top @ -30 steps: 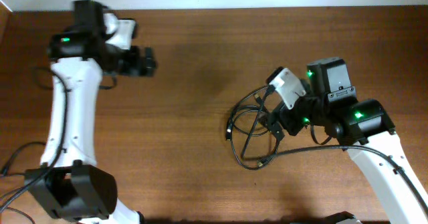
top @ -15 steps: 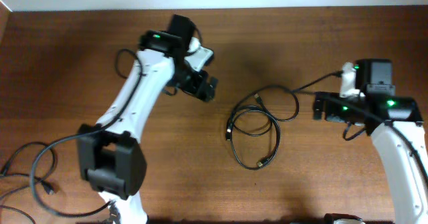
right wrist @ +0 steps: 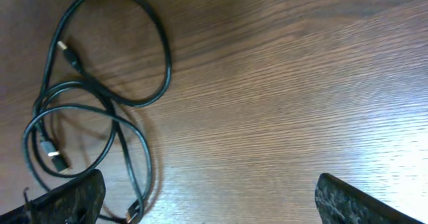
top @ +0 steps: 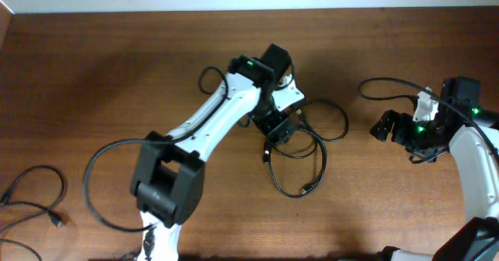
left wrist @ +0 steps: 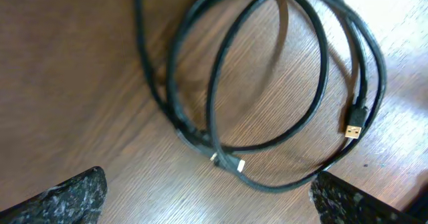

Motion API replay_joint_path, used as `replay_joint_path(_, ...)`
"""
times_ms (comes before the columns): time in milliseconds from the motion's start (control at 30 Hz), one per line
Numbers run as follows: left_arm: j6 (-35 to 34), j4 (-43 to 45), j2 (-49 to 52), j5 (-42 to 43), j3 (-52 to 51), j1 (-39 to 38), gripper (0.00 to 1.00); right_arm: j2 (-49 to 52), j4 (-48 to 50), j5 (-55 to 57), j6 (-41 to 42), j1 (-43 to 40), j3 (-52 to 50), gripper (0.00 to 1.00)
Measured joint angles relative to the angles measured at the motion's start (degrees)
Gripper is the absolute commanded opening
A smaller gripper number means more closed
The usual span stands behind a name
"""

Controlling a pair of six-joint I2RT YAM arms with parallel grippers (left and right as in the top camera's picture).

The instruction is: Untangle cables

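Note:
The cables (top: pixel 322 158) lie mid-table as thin black cords in overlapping loose loops. My left gripper (top: pixel 279 128) hangs open right over their upper left part. In the left wrist view the loops (left wrist: pixel 321 57) fill the frame, with a gold-tipped plug (left wrist: pixel 354 128) at the right and a small plug (left wrist: pixel 231 162) near the middle; the gripper (left wrist: pixel 214 207) holds nothing, and one cord runs close to its right fingertip (left wrist: pixel 354 200). My right gripper (top: pixel 383 127) is open, to the right of the cables and apart from them. In its wrist view the loops (right wrist: pixel 100 110) sit at the left, and a plug and part of a loop show between the fingers of the gripper (right wrist: pixel 210 207), near the left one.
Thicker black arm wiring (top: pixel 35 199) trails over the table's front left corner. Another arm cable (top: pixel 390 82) arcs above the right gripper. The table's back edge (top: pixel 234 12) meets a white wall.
The left arm swung from the far left corner to the middle, over the cables. The right gripper pulled back to the right, away from the loops. Both stayed open.

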Motion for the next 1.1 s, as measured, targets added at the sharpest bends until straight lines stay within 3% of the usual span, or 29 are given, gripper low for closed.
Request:
replay_joint_path(33,0.0,0.0,0.7,0.0,0.0,-0.3,0.99,0.0,0.0,-0.8,0.0,0.0,0.0,1.00)
replay_joint_path(100,0.0,0.2,2.6,0.0,0.0,-1.4,1.00,0.0,0.1,-2.3,0.0,0.0,0.0,0.92)
replay_joint_path(233,0.2,1.7,4.8,0.0,0.0,-3.2,0.93,0.0,0.4,-3.8,0.4,0.0,0.0,0.67)
replay_joint_path(300,0.4,2.2,5.4,0.0,0.0,-3.8,0.66,0.0,0.5,-4.1,0.4,0.0,0.0,0.55)
replay_joint_path(367,0.4,2.5,5.7,0.0,0.0,-3.9,0.45,0.0,0.5,-4.4,0.4,0.0,0.0,0.48)
replay_joint_path(433,0.6,3.0,5.8,-0.2,0.0,-3.9,0.34,0.0,0.5,-4.5,0.2,0.0,0.0,0.41)
replay_joint_path(500,1.0,3.2,5.8,-0.8,0.0,-3.9,0.24,0.0,0.4,-4.7,-0.1,0.0,0.0,0.38)
replay_joint_path(667,1.0,3.2,5.8,-1.3,0.0,-3.9,0.22,0.0,0.4,-4.8,-0.4,0.0,0.0,0.36)
replay_joint_path(767,0.9,3.2,5.8,-1.3,0.0,-3.9,0.00,0.0,0.4,-4.8,-0.4,0.0,0.0,0.35)
replay_joint_path(933,0.9,3.3,5.8,-2.5,0.0,-3.9,0.00,0.0,0.4,-4.8,-0.5,0.0,0.0,0.33)
replay_joint_path(1100,-1.2,-6.4,5.8,-5.5,4.8,-3.8,0.00,0.0,1.2,-4.8,-0.5,0.0,0.0,0.34)
